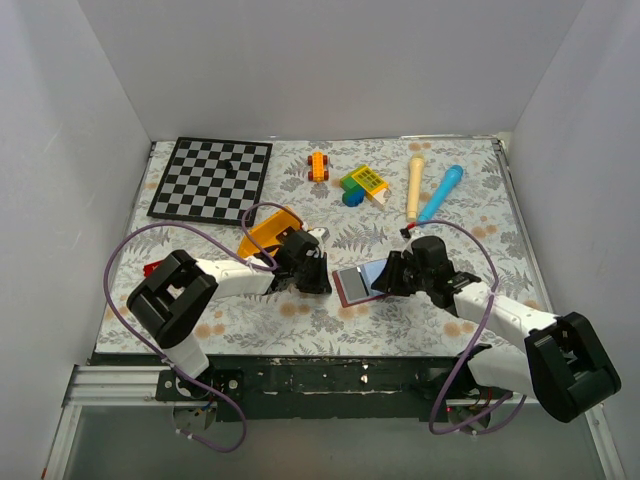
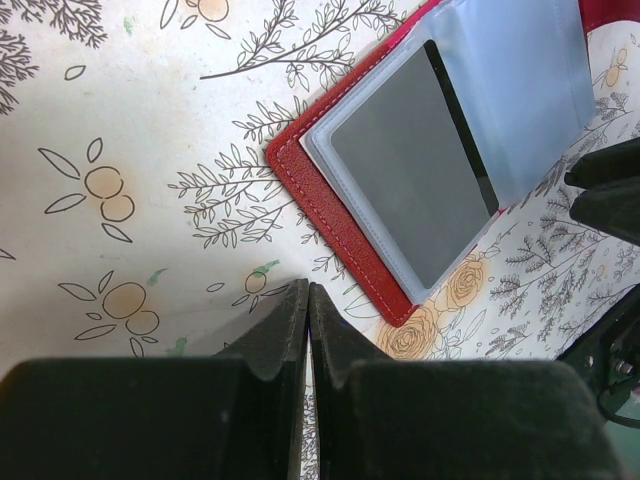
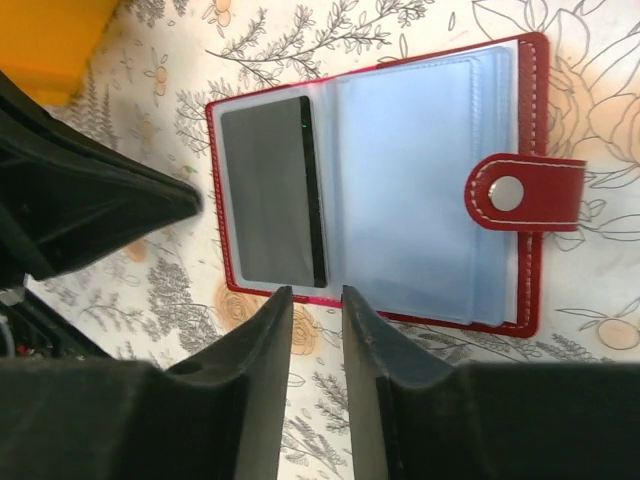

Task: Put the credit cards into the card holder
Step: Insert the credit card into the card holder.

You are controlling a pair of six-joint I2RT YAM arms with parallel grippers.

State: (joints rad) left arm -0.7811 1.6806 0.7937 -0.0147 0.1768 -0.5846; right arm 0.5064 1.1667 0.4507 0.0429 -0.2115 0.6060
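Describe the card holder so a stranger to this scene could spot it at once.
On the floral-patterned tabletop, look near the front edge, between the left pincer and the right pincer. There lies a small dark red folding card holder, spread open. Unlike the yellow plastic bin nearby, it shows pale blue pockets, one holding a thin grey card, and a snap tab.

The card holder (image 3: 372,185) looks like grained maroon leather with pale stitching and a shiny metal snap (image 3: 506,193). Its pockets (image 3: 420,150) are clear, faintly glossy plastic over a matt grey credit card (image 3: 268,205). The counter (image 2: 150,100) has a smooth, floral-printed covering.
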